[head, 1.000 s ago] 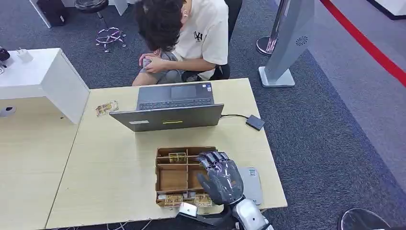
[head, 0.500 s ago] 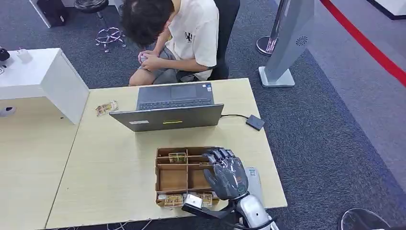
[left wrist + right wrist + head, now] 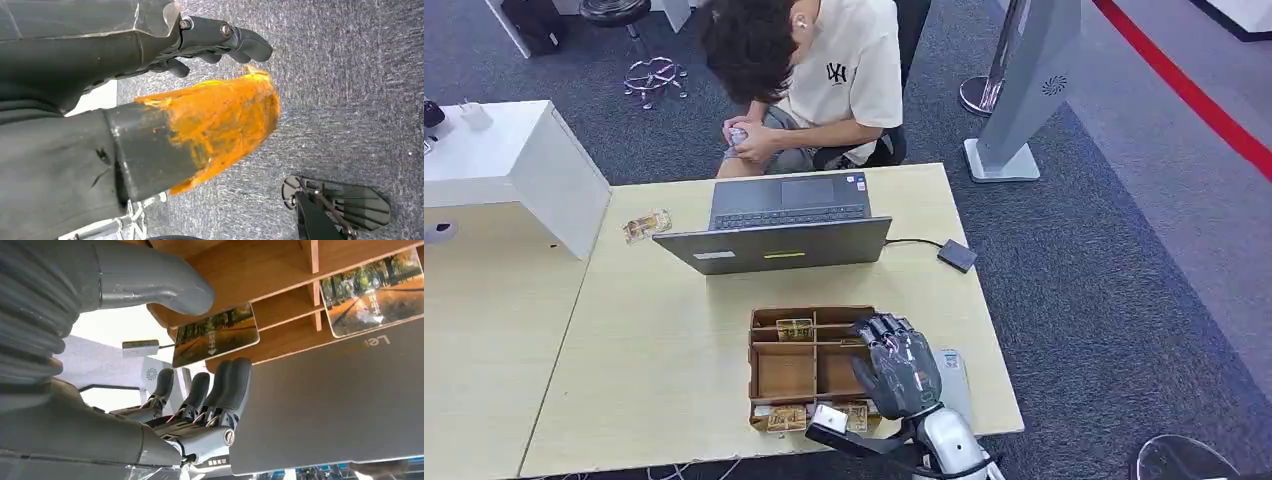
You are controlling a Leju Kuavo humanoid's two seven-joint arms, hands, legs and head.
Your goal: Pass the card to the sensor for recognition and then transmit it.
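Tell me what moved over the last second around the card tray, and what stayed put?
The right hand slid a little to the robot's right and forward, away from its body, now over the wooden tray's right edge; it has taken hold of nothing. The person behind the desk shifted in the chair. Unchanged: the tray, the cards in it, the laptop and the grey sensor pad.

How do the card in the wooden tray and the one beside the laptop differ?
The yellowish card in the brown wooden tray sits in a far compartment, square to its walls; the yellowish card left of the grey laptop lies loose on the table, askew. The tray card is near the right robot hand; the other is far off. Both are small and flat.
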